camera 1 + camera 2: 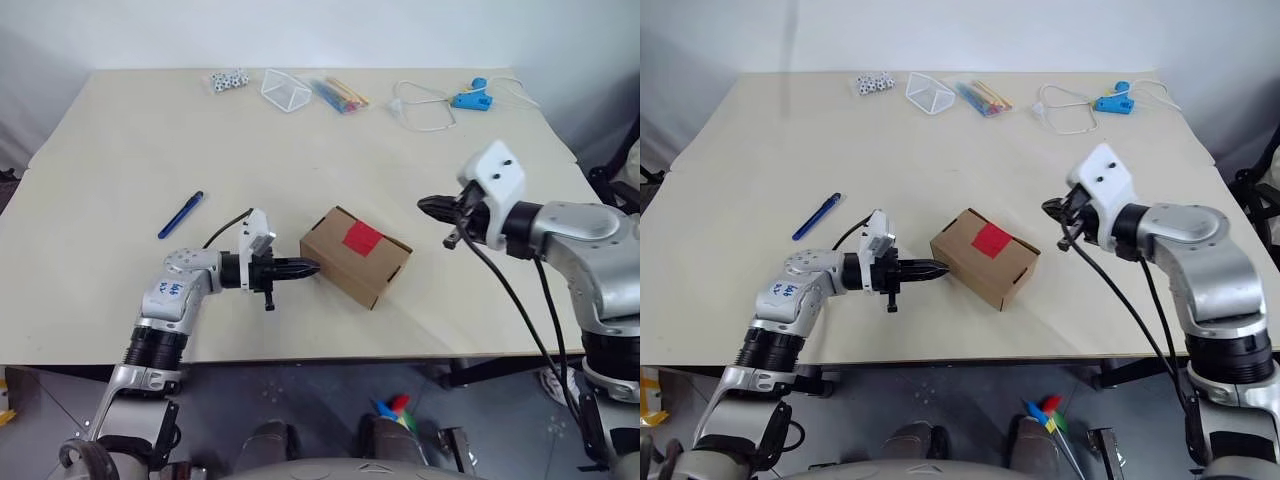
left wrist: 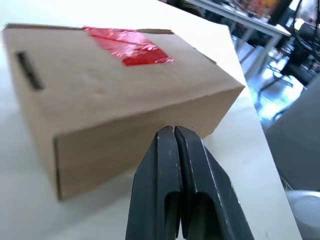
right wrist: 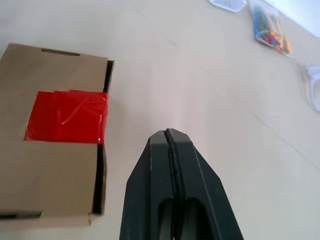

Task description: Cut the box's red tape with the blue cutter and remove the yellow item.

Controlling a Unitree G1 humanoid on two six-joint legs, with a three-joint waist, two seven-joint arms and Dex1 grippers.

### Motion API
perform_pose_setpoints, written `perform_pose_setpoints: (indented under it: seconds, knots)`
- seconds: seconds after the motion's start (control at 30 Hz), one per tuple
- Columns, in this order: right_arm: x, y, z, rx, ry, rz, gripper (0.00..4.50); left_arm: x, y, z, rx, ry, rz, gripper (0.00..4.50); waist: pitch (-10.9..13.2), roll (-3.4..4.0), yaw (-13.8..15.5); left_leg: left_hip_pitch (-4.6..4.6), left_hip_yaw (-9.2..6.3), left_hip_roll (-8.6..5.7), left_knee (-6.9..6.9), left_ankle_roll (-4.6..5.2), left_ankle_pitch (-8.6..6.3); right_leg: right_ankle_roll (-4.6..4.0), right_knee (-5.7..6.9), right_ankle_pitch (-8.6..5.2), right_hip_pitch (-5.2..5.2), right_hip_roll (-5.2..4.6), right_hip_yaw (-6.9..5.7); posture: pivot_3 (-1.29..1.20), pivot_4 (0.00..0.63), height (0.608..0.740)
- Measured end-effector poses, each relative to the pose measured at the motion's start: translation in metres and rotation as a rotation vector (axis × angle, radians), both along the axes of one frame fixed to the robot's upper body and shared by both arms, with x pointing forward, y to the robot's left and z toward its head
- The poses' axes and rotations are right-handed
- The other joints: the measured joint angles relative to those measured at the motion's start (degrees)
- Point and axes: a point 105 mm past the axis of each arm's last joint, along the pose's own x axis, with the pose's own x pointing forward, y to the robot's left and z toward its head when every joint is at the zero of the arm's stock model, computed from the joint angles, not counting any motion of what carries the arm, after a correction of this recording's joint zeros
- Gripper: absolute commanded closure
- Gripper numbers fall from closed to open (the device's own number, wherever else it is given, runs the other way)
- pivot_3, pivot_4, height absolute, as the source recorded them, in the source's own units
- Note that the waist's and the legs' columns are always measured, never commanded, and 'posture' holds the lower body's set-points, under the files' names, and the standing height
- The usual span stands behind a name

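Observation:
The brown cardboard box (image 1: pixel 356 256) lies closed in the middle of the table, a red tape (image 1: pixel 362 237) square across its top seam. My left gripper (image 1: pixel 310 267) is shut and empty, its tips right at the box's left end; whether they touch it I cannot tell. My right gripper (image 1: pixel 424 205) hangs shut and empty above the table to the right of the box, pointing left. The blue cutter (image 1: pixel 181 214) lies loose on the table, well to the left of the box. The yellow item is off the table, at the lower left edge of my view.
Along the far edge lie dice (image 1: pixel 228 80), a clear triangular holder (image 1: pixel 288 90), a bundle of coloured sticks (image 1: pixel 340 95) and a light-blue gadget (image 1: pixel 470 97) with white cable (image 1: pixel 425 108). The table's front edge (image 1: pixel 300 356) runs close below the box.

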Motion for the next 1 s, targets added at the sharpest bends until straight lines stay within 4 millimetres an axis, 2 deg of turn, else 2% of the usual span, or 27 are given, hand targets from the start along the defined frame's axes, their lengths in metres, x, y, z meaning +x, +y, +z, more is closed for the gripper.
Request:
perform_pose_setpoints:
  seconds: [0.17,0.2,0.27,0.33,0.4,0.5,0.67,0.73,0.87,1.0]
  knots:
    - [-0.009,-0.014,0.007,0.09,-0.007,0.005,4.5,0.004,0.017,0.022,-0.069,-0.023,0.112,4.45,0.0,0.0,0.01,0.03,-0.05,0.0,0.0,0.0,0.0,0.0,-0.01,0.0,0.03,0.0,0.02,0.0,0.15,0.74]
    - [-0.011,-0.016,0.006,0.099,-0.001,0.015,4.33,0.006,0.024,0.026,-0.075,-0.025,0.153,4.49,0.0,0.0,-0.01,0.03,-0.05,0.0,-0.01,0.0,0.0,0.0,-0.02,0.0,0.03,0.0,0.03,0.0,0.15,0.74]
    - [-0.023,-0.023,-0.003,0.105,0.06,0.06,3.94,0.014,0.038,0.034,-0.083,-0.045,0.244,4.09,0.0,-0.01,0.22,0.02,-0.06,-0.01,-0.01,0.0,0.0,0.0,-0.03,0.0,0.04,0.0,0.01,0.0,0.15,0.74]
    - [-0.036,-0.024,-0.013,0.124,0.131,0.14,3.32,0.023,0.061,0.038,-0.046,-0.034,0.366,3.63,0.04,-0.07,0.34,0.03,-0.05,0.0,-0.01,0.01,0.0,0.0,-0.06,0.0,0.08,0.01,-0.02,0.0,0.15,0.74]
    - [-0.04,-0.025,-0.011,0.16,0.129,0.182,2.59,0.029,0.088,0.041,0.003,-0.024,0.487,2.98,0.04,-0.07,-0.01,0.1,-0.05,-0.01,-0.03,0.03,-0.02,0.0,-0.07,0.0,0.08,0.0,0.12,0.0,0.15,0.74]
    - [-0.041,-0.03,-0.005,0.173,0.096,0.21,1.66,0.033,0.103,0.046,-0.001,-0.029,0.575,2.11,0.04,-0.08,-0.01,0.16,-0.07,0.0,-0.02,0.03,-0.02,0.0,-0.07,0.0,0.13,0.0,0.12,0.0,0.15,0.74]
    - [-0.045,-0.034,-0.009,0.153,0.098,0.257,0.0,0.034,0.143,0.051,0.045,-0.032,0.729,0.61,0.05,-0.09,0.01,0.15,-0.06,0.0,-0.04,0.03,-0.02,0.0,-0.06,0.0,0.12,0.01,0.09,0.0,0.15,0.74]
    - [-0.045,-0.034,-0.009,0.151,0.091,0.264,0.0,0.034,0.158,0.054,0.058,-0.047,0.777,0.02,0.05,-0.09,0.01,0.16,-0.05,0.0,-0.04,0.02,-0.02,0.0,-0.06,0.0,0.12,0.01,0.1,0.0,0.15,0.74]
    - [-0.044,-0.029,-0.011,0.14,0.088,0.285,0.0,0.036,0.199,0.051,0.109,-0.056,0.888,0.02,0.05,-0.09,-0.03,0.16,0.02,0.0,-0.03,0.02,-0.02,0.0,-0.05,0.0,0.11,0.01,0.1,0.0,0.15,0.74]
    - [-0.043,-0.025,-0.011,0.136,0.087,0.295,0.0,0.04,0.219,0.051,0.141,-0.057,0.914,0.02,0.06,-0.11,0.16,0.13,0.18,-0.02,-0.03,0.02,-0.02,0.0,-0.04,0.0,0.11,0.01,0.04,0.0,0.15,0.74]
